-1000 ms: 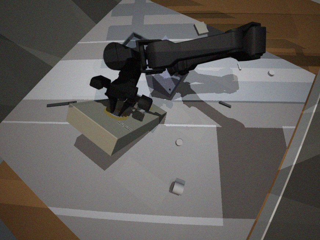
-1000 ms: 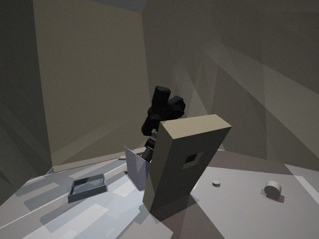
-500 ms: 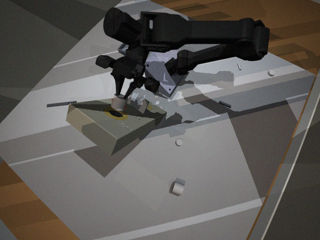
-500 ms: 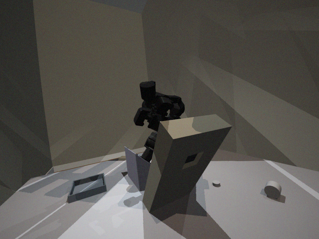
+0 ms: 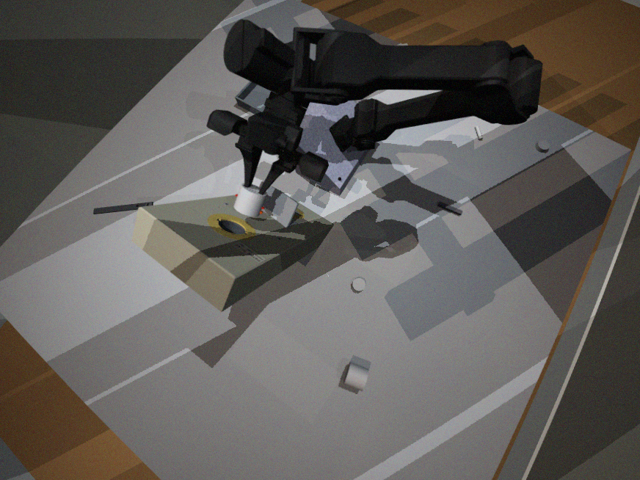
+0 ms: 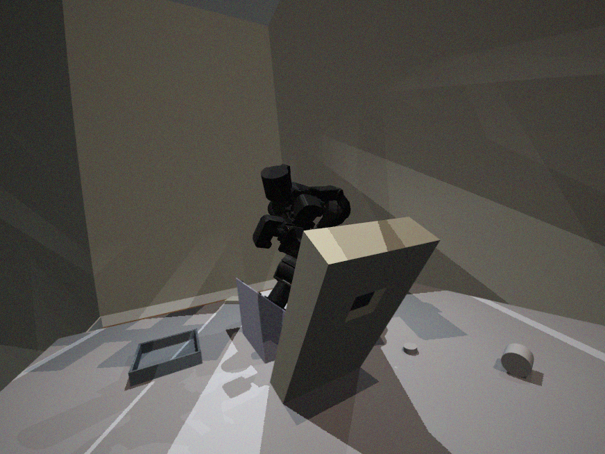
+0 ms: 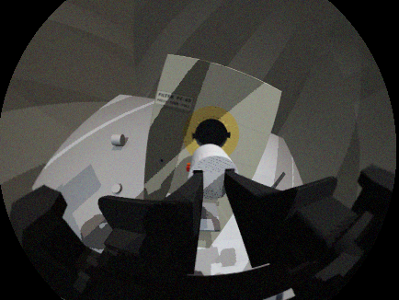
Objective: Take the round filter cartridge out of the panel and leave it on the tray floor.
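The black two-fingered pincer (image 5: pixel 254 188) (image 7: pixel 211 175) pinches the white round filter cartridge (image 5: pixel 249 201) (image 7: pixel 212 167) at its end. The cartridge is fully outside the beige slanted service panel (image 5: pixel 188 242) (image 6: pixel 337 312) (image 7: pixel 248 110), in front of its face and near its dark, yellow-ringed hole (image 5: pixel 232 227) (image 7: pixel 210 132). The grey shallow tray (image 6: pixel 166 367) (its walls are low) rests on the desk (image 5: pixel 289 413) (image 6: pixel 205 425), apart from the panel.

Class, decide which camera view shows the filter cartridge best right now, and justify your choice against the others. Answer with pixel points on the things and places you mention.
The wrist view: the white cartridge (image 5: pixel 249 201) (image 7: pixel 210 158) appears large there, gripped by the fingertips, its dotted face partly visible. The top view shows its side, smaller, held off the panel (image 5: pixel 191 232) (image 6: pixel 337 312) (image 7: pixel 248 120). The exterior view hides it behind the panel.
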`<state>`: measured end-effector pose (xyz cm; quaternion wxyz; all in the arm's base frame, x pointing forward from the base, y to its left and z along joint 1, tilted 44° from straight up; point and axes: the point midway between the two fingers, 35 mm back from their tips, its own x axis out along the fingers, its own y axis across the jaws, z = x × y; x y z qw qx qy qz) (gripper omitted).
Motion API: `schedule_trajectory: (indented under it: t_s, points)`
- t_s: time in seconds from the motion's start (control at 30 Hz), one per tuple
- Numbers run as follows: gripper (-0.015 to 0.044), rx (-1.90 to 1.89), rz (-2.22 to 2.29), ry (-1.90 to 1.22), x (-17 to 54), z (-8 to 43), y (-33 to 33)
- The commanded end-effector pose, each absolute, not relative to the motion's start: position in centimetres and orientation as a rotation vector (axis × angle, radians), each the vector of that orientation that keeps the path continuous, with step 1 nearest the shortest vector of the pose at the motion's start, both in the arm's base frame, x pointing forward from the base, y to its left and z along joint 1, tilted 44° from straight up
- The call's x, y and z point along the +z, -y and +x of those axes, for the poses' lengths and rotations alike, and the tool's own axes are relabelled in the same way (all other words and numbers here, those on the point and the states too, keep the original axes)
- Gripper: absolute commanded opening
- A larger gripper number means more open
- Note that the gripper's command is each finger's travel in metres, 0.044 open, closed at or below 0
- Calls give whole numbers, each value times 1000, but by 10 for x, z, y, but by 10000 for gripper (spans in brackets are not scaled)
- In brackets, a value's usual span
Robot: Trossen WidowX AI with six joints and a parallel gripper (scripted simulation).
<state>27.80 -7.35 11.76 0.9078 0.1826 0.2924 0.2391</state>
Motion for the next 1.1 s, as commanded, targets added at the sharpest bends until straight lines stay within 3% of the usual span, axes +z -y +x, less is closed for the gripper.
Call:
schedule_trajectory:
  t_s: [0.0,0.4,0.53,0.9,1.07]
  points:
    - [0,496,365,-590,113,272,68]
    - [0,496,366,-590,89,249,48]
    - [105,493,378,-604,90,252,51]
    - [105,496,366,-590,90,250,49]
    - [105,496,365,-590,120,279,74]
